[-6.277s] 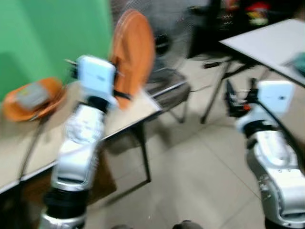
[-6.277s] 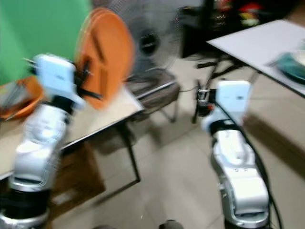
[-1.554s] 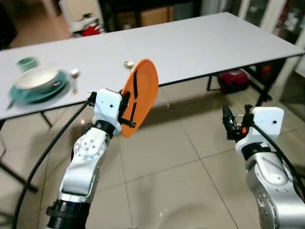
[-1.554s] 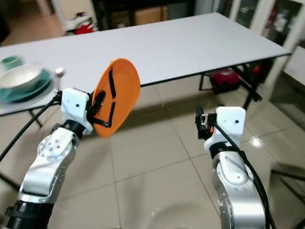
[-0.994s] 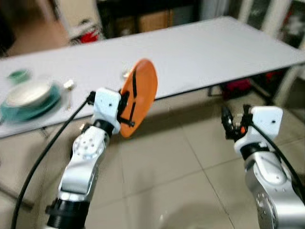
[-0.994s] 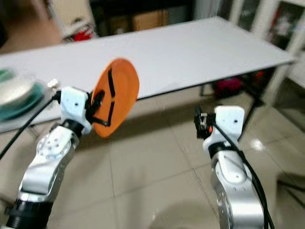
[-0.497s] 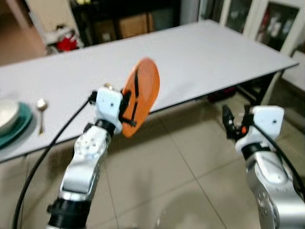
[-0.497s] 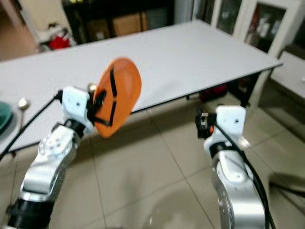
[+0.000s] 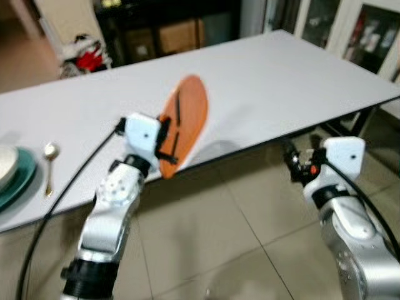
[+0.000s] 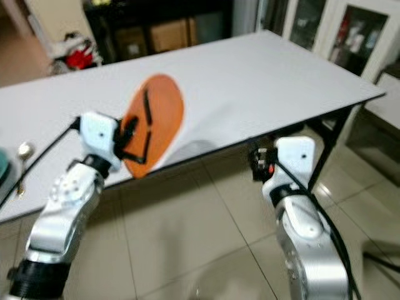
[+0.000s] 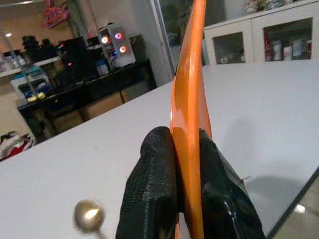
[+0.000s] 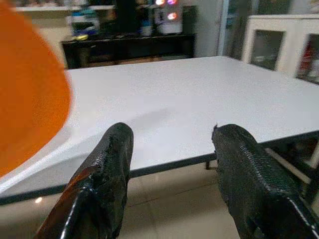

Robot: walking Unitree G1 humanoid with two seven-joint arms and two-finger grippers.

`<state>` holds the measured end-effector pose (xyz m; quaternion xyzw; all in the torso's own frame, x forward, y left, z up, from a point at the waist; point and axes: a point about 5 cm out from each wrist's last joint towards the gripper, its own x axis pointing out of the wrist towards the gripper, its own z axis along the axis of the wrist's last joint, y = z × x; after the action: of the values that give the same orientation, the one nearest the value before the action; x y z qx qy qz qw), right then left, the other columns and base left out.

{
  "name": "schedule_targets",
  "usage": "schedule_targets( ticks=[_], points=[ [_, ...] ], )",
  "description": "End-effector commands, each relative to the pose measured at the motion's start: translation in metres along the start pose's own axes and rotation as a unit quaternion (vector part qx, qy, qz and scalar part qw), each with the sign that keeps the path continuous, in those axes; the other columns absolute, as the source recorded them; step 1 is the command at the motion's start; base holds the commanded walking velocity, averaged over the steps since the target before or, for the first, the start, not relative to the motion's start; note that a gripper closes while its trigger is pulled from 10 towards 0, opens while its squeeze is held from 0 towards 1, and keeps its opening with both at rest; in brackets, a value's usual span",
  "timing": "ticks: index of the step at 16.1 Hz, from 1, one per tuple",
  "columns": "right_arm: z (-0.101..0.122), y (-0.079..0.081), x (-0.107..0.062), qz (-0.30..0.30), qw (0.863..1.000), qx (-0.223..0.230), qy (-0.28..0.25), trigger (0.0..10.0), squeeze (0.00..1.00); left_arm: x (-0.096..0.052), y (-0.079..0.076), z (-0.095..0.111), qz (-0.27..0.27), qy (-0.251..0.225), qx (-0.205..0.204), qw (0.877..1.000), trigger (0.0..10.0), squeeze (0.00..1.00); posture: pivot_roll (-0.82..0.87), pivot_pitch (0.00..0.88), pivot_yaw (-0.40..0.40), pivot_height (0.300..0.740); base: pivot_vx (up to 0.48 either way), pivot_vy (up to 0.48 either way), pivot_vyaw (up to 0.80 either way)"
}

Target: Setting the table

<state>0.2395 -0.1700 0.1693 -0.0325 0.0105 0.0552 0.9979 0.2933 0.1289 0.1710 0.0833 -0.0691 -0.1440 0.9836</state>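
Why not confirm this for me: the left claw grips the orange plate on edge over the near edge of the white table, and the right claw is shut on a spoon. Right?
Not quite. The right claw is open and holds nothing, as the right wrist view shows; the spoon lies on the white table. The left claw does grip the orange plate on edge.

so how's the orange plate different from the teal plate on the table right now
The orange plate stands on edge in the air, clamped in the left end effector; the teal plate lies flat on the white table. The orange plate carries nothing, while the teal one holds a pale bowl, with a spoon beside it. Both are round.
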Motion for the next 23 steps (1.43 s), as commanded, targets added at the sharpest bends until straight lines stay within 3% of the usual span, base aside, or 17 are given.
schedule_targets(
  ticks=[1,15,20,22,23],
  points=[
    [0.002,0.002,-0.003,0.034,0.999,-0.011,0.005,10.0,0.00,0.002,-0.006,0.011,-0.008,-0.025,-0.001,1.000,10.0,0.00,-0.02,0.000,0.097,0.740,0.360,0.000,0.00],
    [0.000,0.003,-0.007,0.049,0.999,-0.008,0.011,10.0,0.00,0.001,-0.007,0.009,-0.007,-0.022,-0.011,1.000,10.0,0.00,-0.02,0.000,0.101,0.740,0.362,0.000,0.00],
    [0.005,0.006,-0.006,0.085,0.996,0.003,0.003,10.0,0.00,0.011,-0.005,-0.005,0.011,0.020,-0.122,0.992,10.0,0.00,-0.02,0.000,0.101,0.740,0.064,0.000,0.00],
    [0.006,0.004,-0.006,0.097,0.995,0.004,0.005,10.0,0.00,0.024,-0.001,-0.019,0.026,0.063,-0.190,0.979,10.0,0.00,-0.02,0.000,0.102,0.740,0.000,0.000,0.00],
    [0.008,0.003,-0.006,0.109,0.994,0.010,0.007,10.0,0.00,0.032,-0.001,-0.027,0.037,0.089,-0.265,0.959,10.0,0.00,-0.03,0.000,0.106,0.740,0.000,0.000,0.00]
  ],
)
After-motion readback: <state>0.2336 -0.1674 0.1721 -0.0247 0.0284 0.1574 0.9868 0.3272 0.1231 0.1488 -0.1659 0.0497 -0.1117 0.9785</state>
